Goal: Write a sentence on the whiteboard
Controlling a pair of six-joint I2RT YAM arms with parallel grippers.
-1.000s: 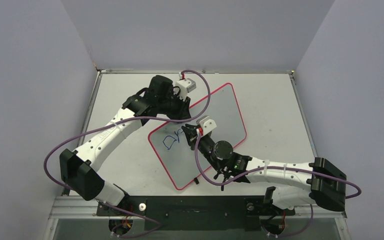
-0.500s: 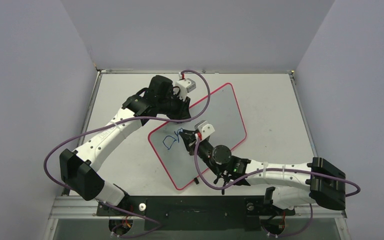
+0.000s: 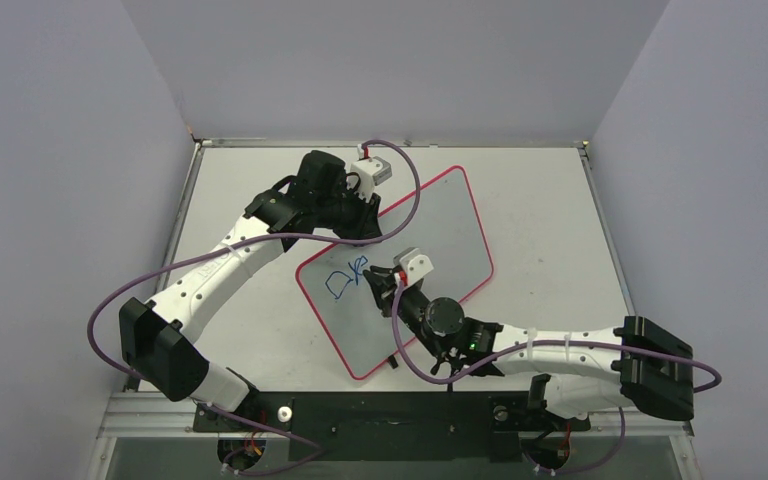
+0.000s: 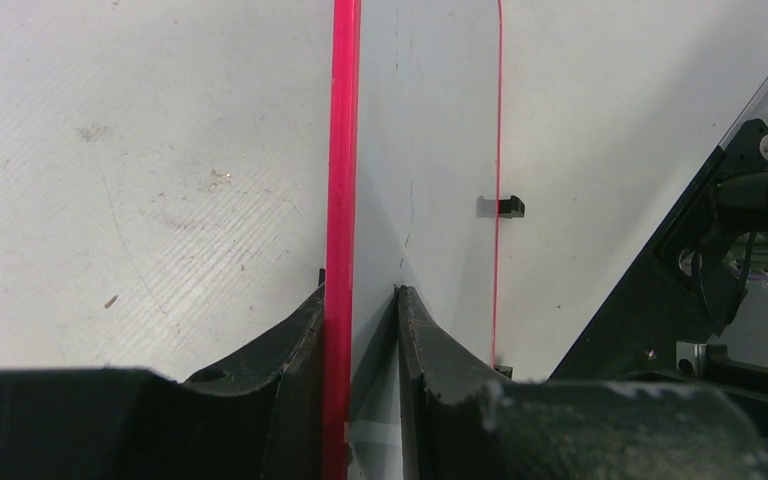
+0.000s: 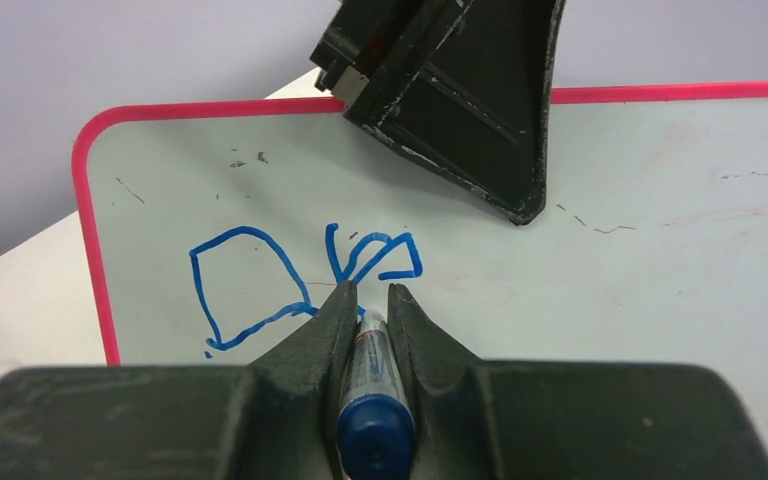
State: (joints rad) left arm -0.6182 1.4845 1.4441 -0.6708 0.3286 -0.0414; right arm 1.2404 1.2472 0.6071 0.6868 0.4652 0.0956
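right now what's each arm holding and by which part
The right end effector holds a marker by its barrel; the left end effector clamps the whiteboard by its red edge.

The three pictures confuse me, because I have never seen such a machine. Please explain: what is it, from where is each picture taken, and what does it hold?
It is a robot with a left arm and a right arm, bolted at the near edge of a table. The wide picture comes from a fixed camera above and behind them. The other two come from a small camera on each wrist, so dark fingers fill the bottom. On the table is a whiteboard with a red rim. The left gripper clamps its edge. The right gripper holds a marker with its tip at the board, beside some blue writing.
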